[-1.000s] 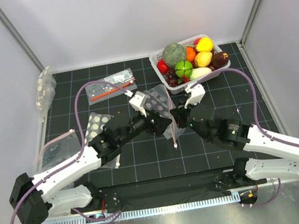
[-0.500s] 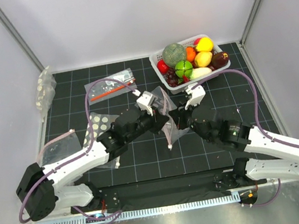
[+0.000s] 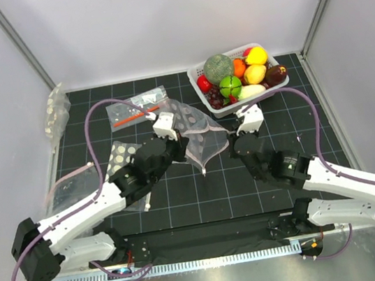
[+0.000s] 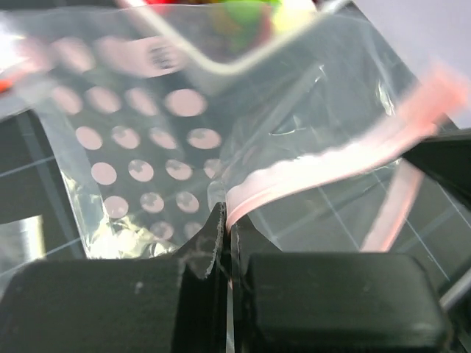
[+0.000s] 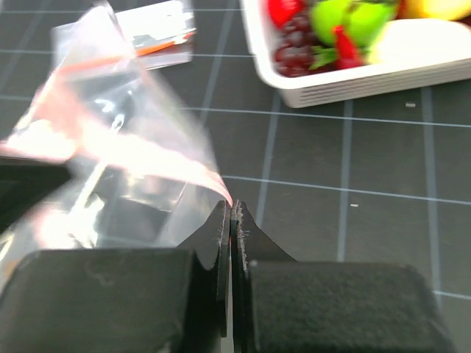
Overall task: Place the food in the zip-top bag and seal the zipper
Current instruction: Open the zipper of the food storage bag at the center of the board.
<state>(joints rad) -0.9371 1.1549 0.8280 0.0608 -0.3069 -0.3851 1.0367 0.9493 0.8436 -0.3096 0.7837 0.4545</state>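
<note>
The zip-top bag (image 3: pixel 196 125), clear with white dots, hangs above the mat between my two grippers. My left gripper (image 3: pixel 179 142) is shut on one end of its pink zipper (image 4: pixel 309 165); the strip comes out of the closed fingertips (image 4: pixel 227 220). My right gripper (image 3: pixel 232 138) is shut on the other end of the pink strip (image 5: pixel 176 162), right at its tips (image 5: pixel 231 213). The strip stretches between them and the bag's lower corner droops toward the mat. The food (image 3: pixel 238 76) lies in the white basket (image 3: pixel 273 91): a yellow lemon (image 3: pixel 257 55), a green round fruit (image 3: pixel 230 86) and a whitish piece (image 3: pixel 251 91).
A clear bag with an orange-red stick (image 3: pixel 139 109) lies at the back left of the mat. Another dotted bag (image 3: pixel 123 157) lies under the left arm, and one more leans at the far left edge (image 3: pixel 56 110). The basket (image 5: pixel 353 81) is just beyond the right gripper.
The left gripper closed on the bag's pink strip, then drew back to the left with it, pulling the bag's mouth out between the two grippers. The right gripper stayed shut and moved a little to the right.
</note>
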